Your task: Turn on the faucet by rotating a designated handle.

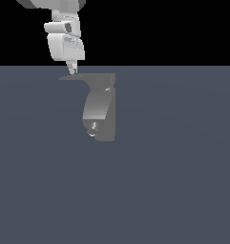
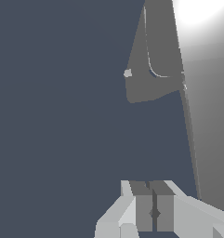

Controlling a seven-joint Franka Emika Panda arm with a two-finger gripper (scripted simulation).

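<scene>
My jaws (image 1: 73, 71) are pressed together with nothing between them, tips right at the handle (image 1: 83, 76), near its pointed free end. From there the handle runs flat toward the exterior view's right into the top of the faucet (image 1: 103, 107). I judge a sideways push at this tip will swing it.

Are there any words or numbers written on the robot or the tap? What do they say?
None: no words, numbers, labels or signs can be read in either view.
The gripper is plain white.
The faucet and its handle are plain grey, with only small shiny spots.
The floor is bare blue-grey.
</scene>
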